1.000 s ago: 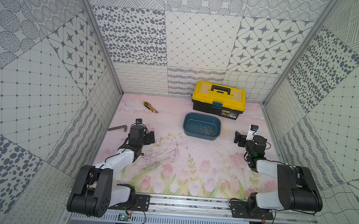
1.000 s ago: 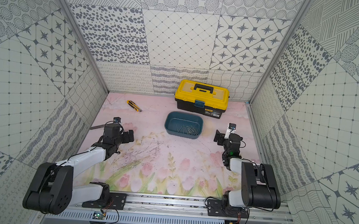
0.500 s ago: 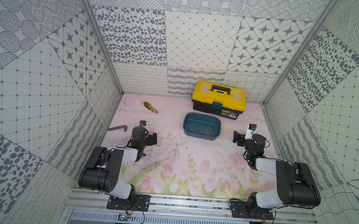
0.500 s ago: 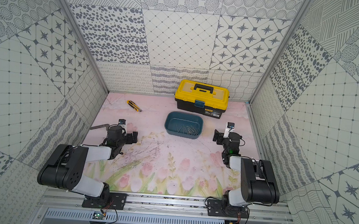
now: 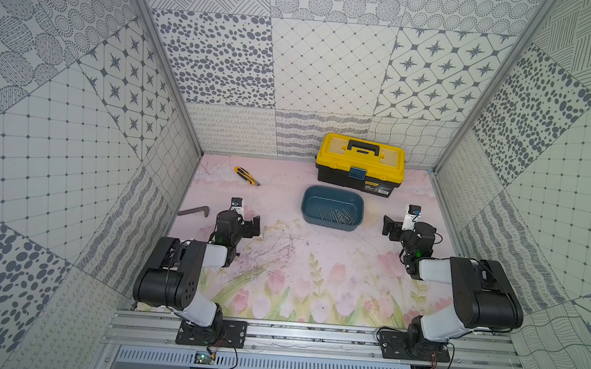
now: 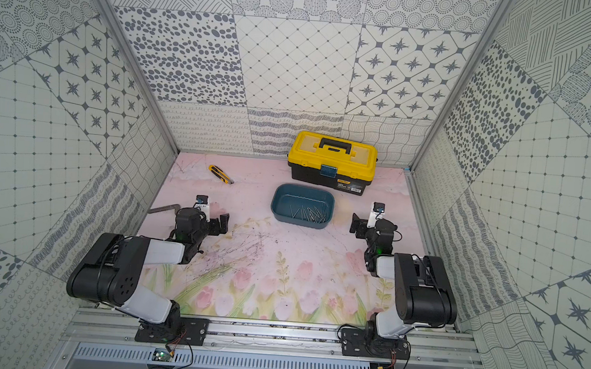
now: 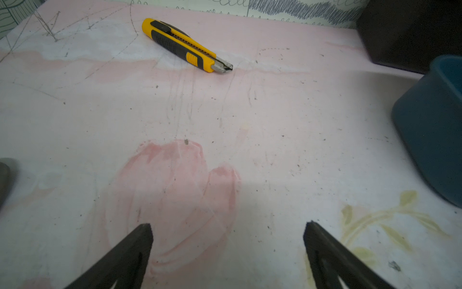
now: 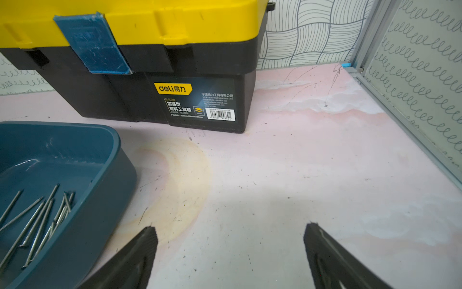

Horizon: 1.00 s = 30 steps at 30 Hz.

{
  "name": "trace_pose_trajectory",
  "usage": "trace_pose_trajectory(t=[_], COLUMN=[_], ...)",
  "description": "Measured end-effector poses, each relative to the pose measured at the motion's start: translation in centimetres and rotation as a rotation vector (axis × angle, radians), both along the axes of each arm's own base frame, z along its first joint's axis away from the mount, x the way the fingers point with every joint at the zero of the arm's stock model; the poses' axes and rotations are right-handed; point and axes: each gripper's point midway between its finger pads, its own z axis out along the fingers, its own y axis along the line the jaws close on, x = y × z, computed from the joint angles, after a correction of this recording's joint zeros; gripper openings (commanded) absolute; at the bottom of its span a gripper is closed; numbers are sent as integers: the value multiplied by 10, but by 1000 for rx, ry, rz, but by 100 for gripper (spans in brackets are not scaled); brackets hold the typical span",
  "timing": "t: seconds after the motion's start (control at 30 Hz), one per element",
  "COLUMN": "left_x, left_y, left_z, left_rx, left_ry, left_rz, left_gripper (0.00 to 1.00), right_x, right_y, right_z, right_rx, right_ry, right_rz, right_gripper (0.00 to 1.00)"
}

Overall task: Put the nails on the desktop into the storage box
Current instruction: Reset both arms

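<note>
Inside the storage box (image 5: 330, 226), toward its 5 o'clock corner in both top views, the nails (image 5: 338, 216) lie in a loose heap, their long axes mostly running 12 to 6 with a few crossed over. Seen from above, the box sits at about 2 o'clock from the left pincer (image 7: 228, 226) and at about 10 o'clock from the right pincer (image 8: 231, 227). The right one is the nearer, with the box wall just beside it in the right wrist view. Both pincers are spread wide and hold nothing, each low over bare table (image 5: 317, 261). I can make out no loose nail on the table, only dark scratches, though a thin nail among them would be hard to tell. By my judgement the task is done and no reach remains; should a stray nail turn up, the nearer arm ought to close across its long axis.
</note>
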Motion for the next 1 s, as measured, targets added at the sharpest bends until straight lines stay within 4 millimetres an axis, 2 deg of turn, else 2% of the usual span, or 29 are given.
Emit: trace_pose_trajectory(t=[0.33,1.0], left_x=[1,1], left_y=[0,0], left_z=[3,3], left_rx=[-1,-1], left_ry=[-18,-18], left_rz=[-3,-3], left_gripper=[100,100], right_x=[0,1], right_y=[6,6], right_z=[-2,-2], right_rx=[-32,-37], right_ry=[8,7], right_rz=[17,15], right_gripper=[97,97])
